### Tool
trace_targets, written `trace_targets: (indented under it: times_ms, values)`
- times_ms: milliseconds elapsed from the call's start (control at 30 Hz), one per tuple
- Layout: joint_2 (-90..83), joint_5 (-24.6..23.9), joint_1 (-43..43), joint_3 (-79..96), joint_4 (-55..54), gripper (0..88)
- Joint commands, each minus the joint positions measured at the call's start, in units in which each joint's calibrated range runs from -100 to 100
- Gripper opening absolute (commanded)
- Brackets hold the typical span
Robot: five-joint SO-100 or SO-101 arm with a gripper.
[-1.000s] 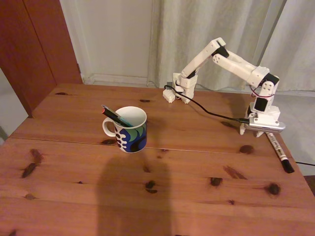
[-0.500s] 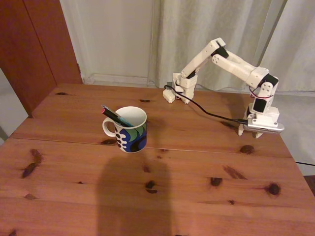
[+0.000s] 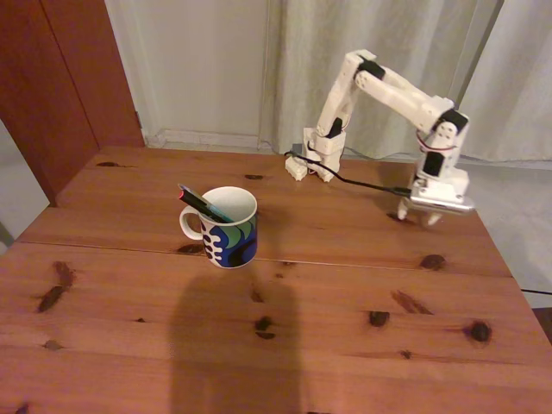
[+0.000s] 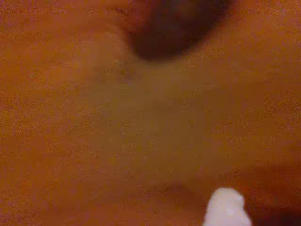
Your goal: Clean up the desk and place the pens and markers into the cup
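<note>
The gripper (image 3: 417, 216) hangs just above the desk (image 3: 259, 345) at far right; its fingers are apart. The cup (image 3: 226, 228), centre-left, holds a black pen (image 3: 197, 200).

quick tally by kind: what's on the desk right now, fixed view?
mug: 1
pens in the mug: 2 (black pen with red end, teal pen, mostly hidden)
robot arm: 1
black cable: 1
Total: 5
</note>
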Motion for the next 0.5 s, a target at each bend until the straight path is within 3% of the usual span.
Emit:
trace_targets:
  times_ms: [0, 200, 467]
  values:
    - [-12.15, 0.44, 0.56, 11.38, -2.29, 22.8]
    - [-31.26, 0.49, 2.73, 38.79, -13.99, 22.8]
    - [-53.94, 0.49, 5.14, 66.29, -37.73, 22.8]
